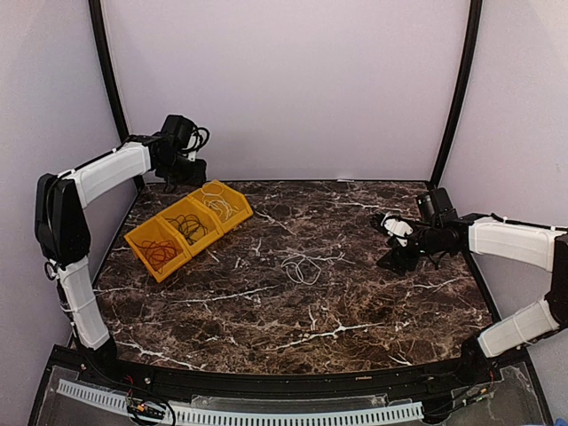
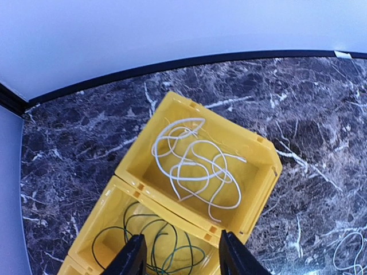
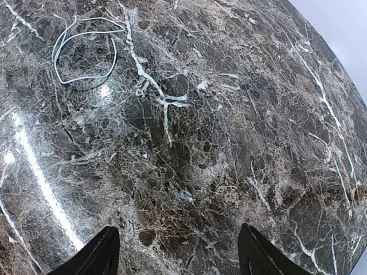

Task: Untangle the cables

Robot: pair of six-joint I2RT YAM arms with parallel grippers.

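Desk point(image 1: 355, 311): 3-slot yellow bin point(image 1: 135, 238) sits diagonal by far-left corner, prob. as sorting target w/ one cable per slot: white coil point(image 2: 192, 169) in far slot, dark coil point(image 2: 155, 246) mid, red-orange coil point(image 1: 160, 253) near. A white loop point(image 1: 302, 266) lies loose mid-desk, apart from all else. L gripper point(image 2: 182, 255) hovers over white/dark divider, fingers spread, empty; R gripper point(image 3: 178, 252) sits low by right edge, spread, empty, aimed toward the loop. Open marble all round the loop; bin walls crowd only L side.
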